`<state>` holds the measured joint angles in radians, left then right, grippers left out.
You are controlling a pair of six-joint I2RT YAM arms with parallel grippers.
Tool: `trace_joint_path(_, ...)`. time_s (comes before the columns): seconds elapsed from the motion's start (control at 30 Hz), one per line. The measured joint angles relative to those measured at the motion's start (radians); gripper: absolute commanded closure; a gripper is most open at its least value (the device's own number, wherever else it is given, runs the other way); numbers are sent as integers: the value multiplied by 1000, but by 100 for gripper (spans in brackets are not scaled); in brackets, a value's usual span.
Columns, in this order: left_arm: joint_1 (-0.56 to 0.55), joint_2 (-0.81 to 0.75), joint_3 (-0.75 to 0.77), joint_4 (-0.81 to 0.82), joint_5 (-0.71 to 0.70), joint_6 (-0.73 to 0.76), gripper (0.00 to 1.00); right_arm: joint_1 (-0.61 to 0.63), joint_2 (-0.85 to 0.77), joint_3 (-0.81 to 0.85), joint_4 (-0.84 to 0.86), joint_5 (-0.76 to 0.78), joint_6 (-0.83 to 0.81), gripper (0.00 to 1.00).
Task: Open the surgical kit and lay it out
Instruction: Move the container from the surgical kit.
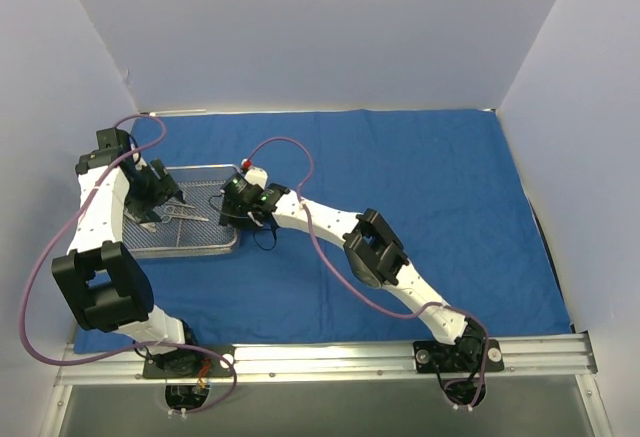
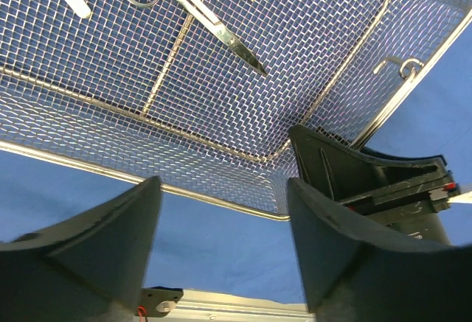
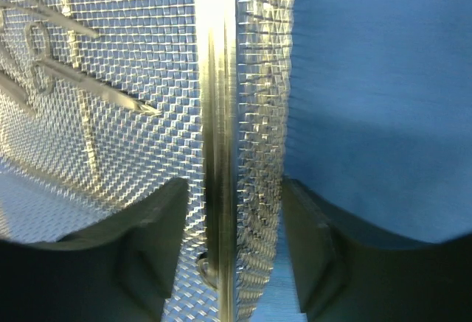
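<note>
Plain white walls [image 1: 300, 27], aluminium front rail [image 1: 400, 355]

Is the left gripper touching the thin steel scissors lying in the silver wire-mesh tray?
Apart. The left wrist view shows bare mesh of the tray between the scissors and the open left gripper.

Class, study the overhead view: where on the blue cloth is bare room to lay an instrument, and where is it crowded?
Bare: the stretch of blue cloth between the right arm and the right wall, and the strip behind the tray. Crowded: the left side, where the left gripper and right gripper sit at the tray and its scissors.
</note>
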<state>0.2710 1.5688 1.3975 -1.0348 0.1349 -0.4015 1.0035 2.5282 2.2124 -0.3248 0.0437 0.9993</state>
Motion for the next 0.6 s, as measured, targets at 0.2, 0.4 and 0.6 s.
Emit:
trace_joint_path(0.2, -1, -11, -12, 2, -1, 12, 6, -16, -8, -1, 53, -45, -36, 2)
trace_joint_path(0.4, -1, -25, -13, 3, -6, 5, 6, -47, -80, -1, 7, -30, -158, 0)
trace_joint_path(0.6, -175, -61, 45, -4, -251, 17, 6, -87, -301, -103, -73, 101, -411, 0)
